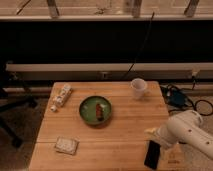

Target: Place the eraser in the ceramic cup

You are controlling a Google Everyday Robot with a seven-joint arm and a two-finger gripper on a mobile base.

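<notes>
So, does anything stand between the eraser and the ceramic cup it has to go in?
Nothing visible does. The eraser is at the front right of the table, the gripper right by its far end; the ceramic cup stands back right. Only bare wood lies between them; the green plate sits off to the left.
</notes>
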